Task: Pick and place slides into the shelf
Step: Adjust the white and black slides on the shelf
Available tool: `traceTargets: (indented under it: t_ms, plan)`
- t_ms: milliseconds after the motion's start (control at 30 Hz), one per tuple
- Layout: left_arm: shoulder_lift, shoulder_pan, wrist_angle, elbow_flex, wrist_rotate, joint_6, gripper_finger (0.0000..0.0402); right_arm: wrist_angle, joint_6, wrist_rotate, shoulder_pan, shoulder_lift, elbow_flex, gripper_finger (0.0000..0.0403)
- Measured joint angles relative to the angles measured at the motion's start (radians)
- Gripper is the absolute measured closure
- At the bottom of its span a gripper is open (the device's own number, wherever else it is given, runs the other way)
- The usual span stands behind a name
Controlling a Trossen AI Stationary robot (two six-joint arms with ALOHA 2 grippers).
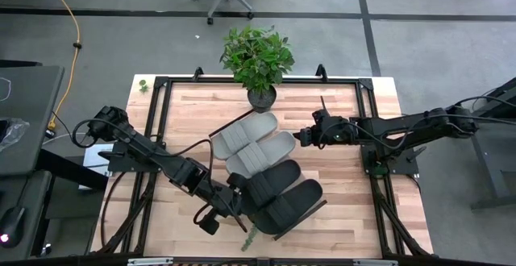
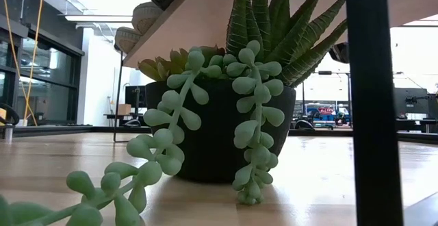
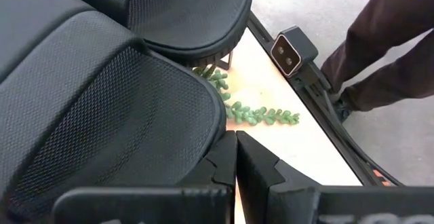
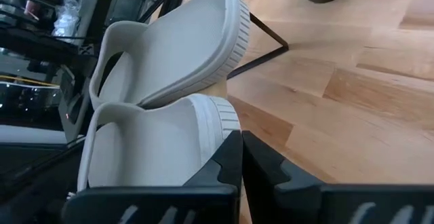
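Grey and black slides [image 1: 262, 169] hide our shelf
Both grippers, left [image 3: 235, 157] and right [image 4: 241, 157], look closed, empty

Overhead light even and diffuse; slatted light-wood tabletop [image 1: 339, 161] evenly lit, shadows soft and short. Low view strongly backlit: windows behind blown out white, dark round pot [image 2: 205, 130] near silhouette, nearest trailing green succulent beads [image 2: 102, 192] soft-focus. Wrist views: dark fingers [image 3: 254, 166] blurred at close range; mild sheen on matte black mesh-textured slide [image 3: 102, 102].
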Motion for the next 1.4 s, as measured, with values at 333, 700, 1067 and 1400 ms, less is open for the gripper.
traceTargets:
  t_ms: [333,700,1067,1400]
  plan:
    - [0.000,0.021,-0.007,0.000,-0.022,-0.006,0.0401,0.010,0.017,-0.019,-0.009,0.057,0.000,0.0403]
    - [-0.001,0.025,-0.016,0.000,0.005,0.000,0.0401,0.059,0.017,0.021,-0.005,0.080,0.000,0.0403]
    - [-0.001,0.027,-0.019,0.000,-0.001,0.023,0.0401,0.046,0.017,0.031,-0.005,0.073,0.000,0.0403]
    - [-0.001,0.029,-0.065,0.000,-0.019,0.018,0.0401,-0.101,0.036,0.105,-0.004,-0.014,0.000,0.0403]
